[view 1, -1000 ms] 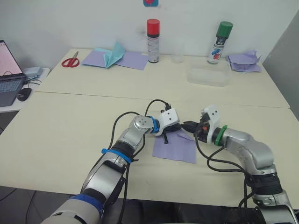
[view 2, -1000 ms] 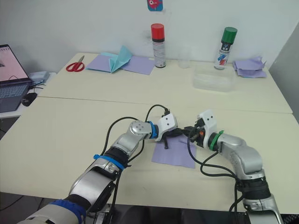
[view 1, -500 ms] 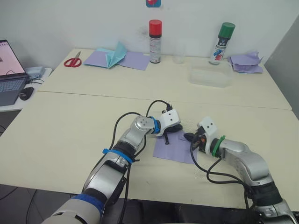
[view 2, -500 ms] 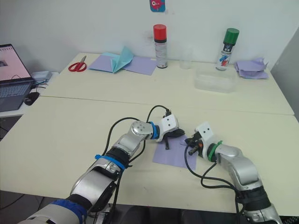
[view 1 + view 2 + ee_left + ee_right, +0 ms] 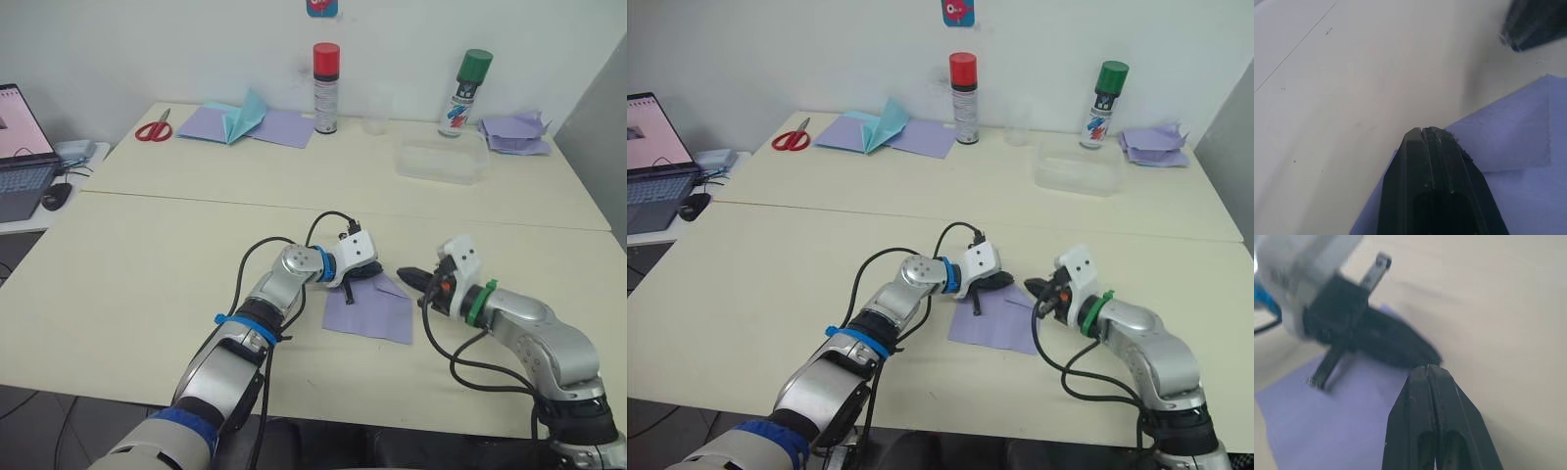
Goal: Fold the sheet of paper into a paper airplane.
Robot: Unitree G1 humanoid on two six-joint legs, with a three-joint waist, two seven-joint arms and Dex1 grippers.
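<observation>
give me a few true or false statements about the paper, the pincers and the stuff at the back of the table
1. The sheet of paper lies on the table. True.
2. The left pincer has its fingers shut, at the sheet's far edge. True.
3. The right pincer grips the scissors. False: it is shut on nothing, just beside the sheet.
4. Both spray cans have red caps. False: one is red, the other green.

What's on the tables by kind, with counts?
Spray cans: 2, red-capped spray can, green-capped spray can
Scissors: 1, red-handled scissors
Clear plastic containers: 2, clear cup, clear tray
Lavender paper lots: 3, creased lavender sheet, lavender heap, lavender sheets with pale-blue fold
Total: 8
</observation>
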